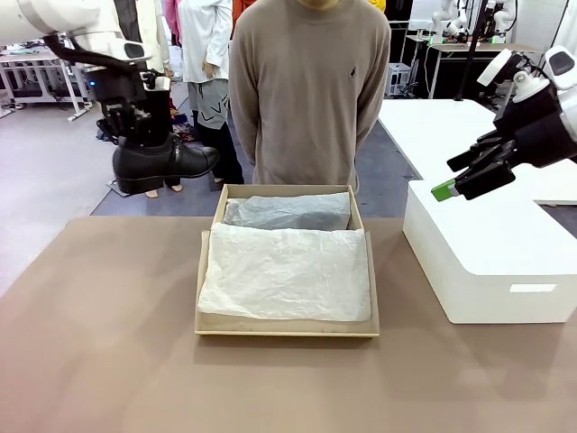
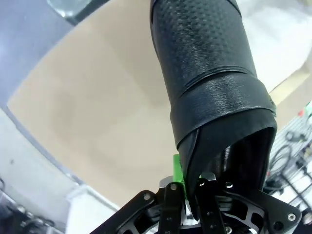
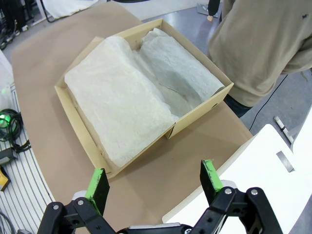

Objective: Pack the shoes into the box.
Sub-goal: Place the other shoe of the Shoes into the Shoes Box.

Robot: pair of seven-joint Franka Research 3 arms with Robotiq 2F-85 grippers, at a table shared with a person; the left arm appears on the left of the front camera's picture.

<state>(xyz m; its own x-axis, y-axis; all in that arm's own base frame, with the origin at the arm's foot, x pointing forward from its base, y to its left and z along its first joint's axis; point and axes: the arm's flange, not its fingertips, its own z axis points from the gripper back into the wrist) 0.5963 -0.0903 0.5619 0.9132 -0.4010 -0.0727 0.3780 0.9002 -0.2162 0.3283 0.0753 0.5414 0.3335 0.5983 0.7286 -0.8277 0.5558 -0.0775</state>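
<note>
Left gripper point(image 1: 142, 135) is clamped on the back collar of one shoe point(image 1: 167, 162). It pinches only the thin leather edge, and the shoe hangs below it clear of the table point(image 1: 99, 352), toe pointing toward the box point(image 1: 287, 332). The box sits lower than that gripper and off to the toe side, well apart, and nothing is packed in it. Right gripper point(image 3: 153, 178) has its jaws wide apart with nothing in them. It hovers above the white block point(image 1: 487, 262), with the box ahead of and below its fingers. Main risk, as I see it, is the grip: it's on soft leather with the shoe's weight cantilevered forward, so a fast swing or a hard stop could make the shoe pivot or slide out before it's over the box. Second risk is the tissue paper point(image 1: 284, 271). It's puffed up and draped across most of the opening, hiding the near rim and the floor, so the toe could catch on it, drag the sheet, or end up resting on top. A low approach could clip the box wall and shove the box toward the person point(image 1: 306, 81) standing just behind it.
</note>
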